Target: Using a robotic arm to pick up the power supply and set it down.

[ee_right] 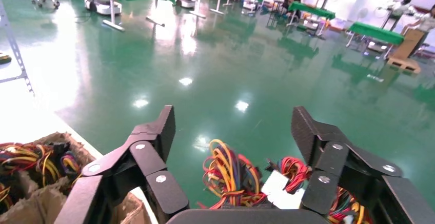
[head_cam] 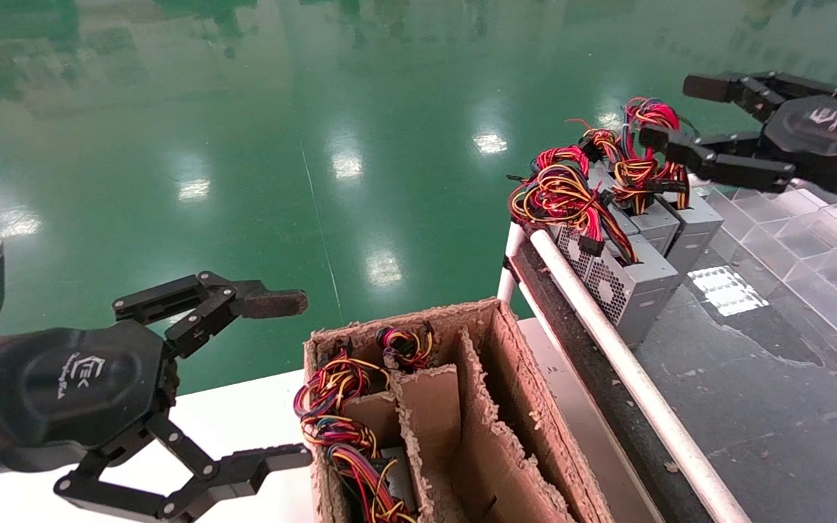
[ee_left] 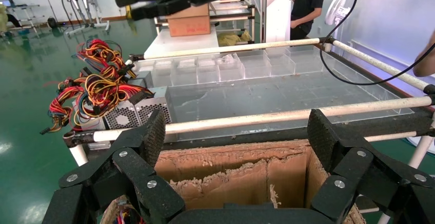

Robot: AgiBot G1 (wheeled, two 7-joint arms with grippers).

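Several grey power supplies (head_cam: 636, 290) with looped red, yellow and black wires (head_cam: 564, 192) stand at the far left corner of the dark belt on the right. My right gripper (head_cam: 680, 112) hovers open just above and behind them; in the right wrist view the wire bundles (ee_right: 231, 175) lie below its open jaws (ee_right: 233, 131), not touching. More wire bundles (head_cam: 338, 428) fill the left compartment of a torn cardboard box (head_cam: 527, 392). My left gripper (head_cam: 284, 381) is open and empty beside that box; in the left wrist view it (ee_left: 237, 137) faces the box (ee_left: 231, 175).
A white rail tube (head_cam: 607, 341) edges the belt between the box and the power supplies. Clear plastic dividers (head_cam: 811, 247) line the right side of the belt. The box sits on a white table (head_cam: 244, 414). Green floor lies beyond.
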